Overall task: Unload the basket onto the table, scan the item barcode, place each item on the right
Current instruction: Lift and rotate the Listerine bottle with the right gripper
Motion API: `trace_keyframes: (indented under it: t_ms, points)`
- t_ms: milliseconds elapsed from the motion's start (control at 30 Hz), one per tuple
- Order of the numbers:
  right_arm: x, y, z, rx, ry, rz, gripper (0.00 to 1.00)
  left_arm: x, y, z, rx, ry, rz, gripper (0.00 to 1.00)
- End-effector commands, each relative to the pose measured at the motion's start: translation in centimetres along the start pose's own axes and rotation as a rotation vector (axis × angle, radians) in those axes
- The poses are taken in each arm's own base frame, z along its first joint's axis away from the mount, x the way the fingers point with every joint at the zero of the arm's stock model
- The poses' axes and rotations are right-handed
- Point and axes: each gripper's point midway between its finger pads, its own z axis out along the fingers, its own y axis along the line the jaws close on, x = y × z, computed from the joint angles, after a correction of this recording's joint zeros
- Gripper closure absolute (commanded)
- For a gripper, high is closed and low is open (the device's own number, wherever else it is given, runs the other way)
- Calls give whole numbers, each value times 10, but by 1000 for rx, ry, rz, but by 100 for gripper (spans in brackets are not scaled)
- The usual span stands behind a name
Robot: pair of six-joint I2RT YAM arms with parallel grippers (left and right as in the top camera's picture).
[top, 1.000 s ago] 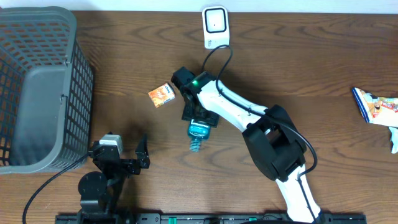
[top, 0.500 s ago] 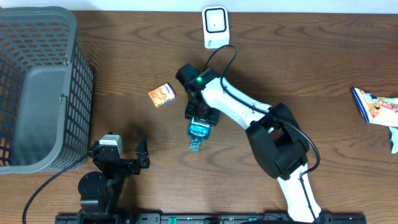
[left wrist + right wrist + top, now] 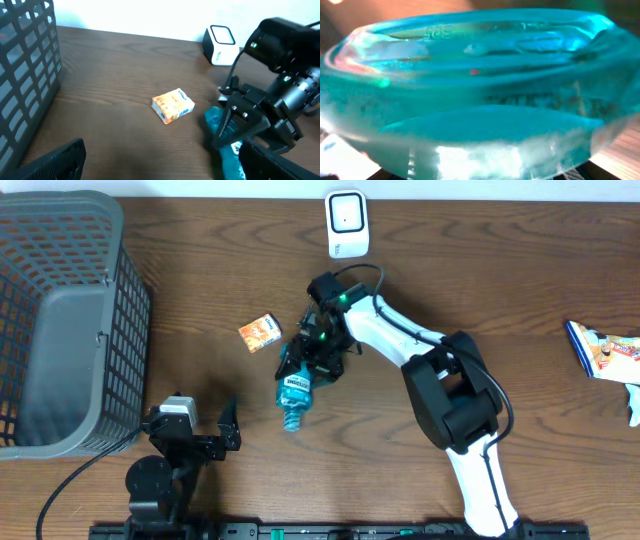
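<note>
Clamping blue bottle [image 3: 291, 396] | right gripper [image 3: 308, 368] | left gripper [image 3: 205, 432] spread wide

1. The table [image 3: 520, 270] is dark brown wood with visible grain and a low, satin sheen.
2. The basket [image 3: 130, 310] is grey plastic moulded in an open grid, matt all over.
3. The bottle [image 3: 293, 392] is translucent teal plastic, smooth and glossy, with bright highlights in the right wrist view.
4. The small box [image 3: 260, 333] looks like printed orange card with a faint sheen.
5. The scanner [image 3: 347, 222] has a smooth white plastic shell, lightly glossy.
6. The right arm [image 3: 390, 335] has glossy white plastic covers joined by matt black parts.
7. The left gripper [image 3: 160, 147] has matt black fingers [image 3: 60, 160], apparently plastic.
8. The packet [image 3: 605, 352] is shiny printed film.
</note>
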Motion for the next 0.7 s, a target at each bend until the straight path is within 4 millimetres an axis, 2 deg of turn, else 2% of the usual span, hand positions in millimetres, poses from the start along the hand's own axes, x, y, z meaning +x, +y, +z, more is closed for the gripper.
trace_keyframes:
  t_ms: [0,67,300,433,567,667]
  points:
    - [16,18,11,-208,135,-110,85,-6,-3,-2,10,-15,23,2]
    - [18,33,7,-295,149,-187,85,-6,-3,-2,10,-15,24,2]
    - [24,55,-2,-443,159,-368,85,-6,-3,-2,10,-15,24,2]
    - [36,78,-21,-645,163,-586,84,-6,-3,-2,10,-15,24,2]
    - [39,86,-36,-760,124,-748,81,-6,-3,-2,11,-15,24,2]
    - [33,84,-42,-766,90,-784,80,-6,-3,-2,10,-15,24,2]
